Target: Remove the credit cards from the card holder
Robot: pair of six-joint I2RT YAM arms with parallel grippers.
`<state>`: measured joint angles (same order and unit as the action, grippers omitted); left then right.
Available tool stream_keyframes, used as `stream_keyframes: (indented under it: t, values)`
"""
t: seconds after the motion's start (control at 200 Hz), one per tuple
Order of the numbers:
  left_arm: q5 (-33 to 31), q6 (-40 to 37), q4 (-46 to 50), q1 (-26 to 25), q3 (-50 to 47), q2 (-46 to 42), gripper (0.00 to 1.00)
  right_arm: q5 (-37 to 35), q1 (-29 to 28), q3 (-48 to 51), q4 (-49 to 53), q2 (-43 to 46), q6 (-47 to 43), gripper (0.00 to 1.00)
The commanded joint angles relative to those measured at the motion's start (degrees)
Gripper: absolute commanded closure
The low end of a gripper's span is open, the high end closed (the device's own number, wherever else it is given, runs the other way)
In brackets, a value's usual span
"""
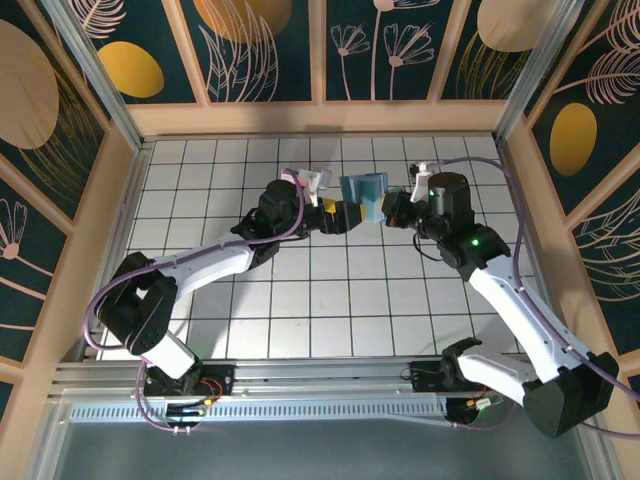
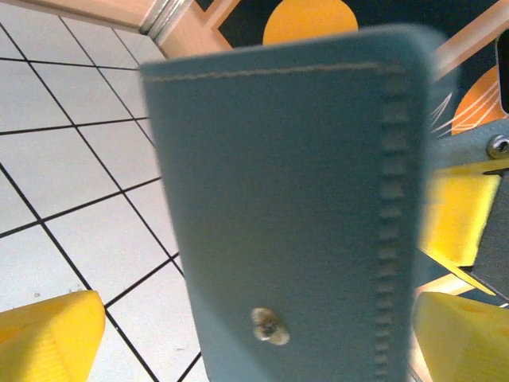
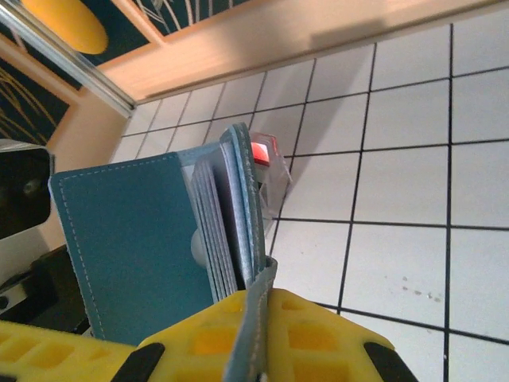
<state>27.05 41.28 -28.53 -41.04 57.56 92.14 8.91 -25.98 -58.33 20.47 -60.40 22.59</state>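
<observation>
Two pincers meet over the far middle of the desk (image 1: 300,300), and between them you have the card holder (image 3: 131,247) raised on edge, apparently clear of the tiles. Your right pincer (image 3: 256,338) is clamped tight on the holder's lower edge near the fold, its yellow fingers (image 3: 199,346) pressing from both sides. The holder stands open, with one blue flap swung out to the left. The other half shows a stack of thin grey edges that I take to be the credit cards (image 3: 219,231) sitting in their slots. Your left pincer (image 2: 254,342) is spread as wide as it goes and grips nothing; its two yellow tips straddle the free flap, whose snap stud (image 2: 270,326) sits right in front of the camera. A small clear box (image 3: 270,171) with red showing inside rests on the desk just beyond the holder. I judge that you are at the extraction step with no card drawn yet. Next, move the left pincer off the flap onto the card edges, close on one card alone, and pull along the slot while the right keeps its hold.
</observation>
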Motion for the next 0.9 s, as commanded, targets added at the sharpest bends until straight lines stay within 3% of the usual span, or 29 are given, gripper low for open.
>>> stream_keyframes:
  t: [0.0,0.546,0.731,0.896]
  values:
    - [2.2,0.5,-4.3,-0.2,0.9,1.0,0.02,-5.6,-1.4,-4.7,6.2,-1.8,1.3,1.0]
    - [4.7,2.9,-10.4,-0.3,-3.5,5.6,0.01,-14.0,-5.0,-14.1,21.0,-9.2,4.4,1.0]
    - [5.2,3.6,-11.9,-0.3,-5.4,7.6,0.08,-15.7,-5.0,-15.7,23.8,-11.0,4.7,1.0]
    - [5.4,2.7,-11.4,-0.3,-5.9,8.3,0.08,-17.6,-6.4,-18.2,27.1,-13.3,4.2,1.0]
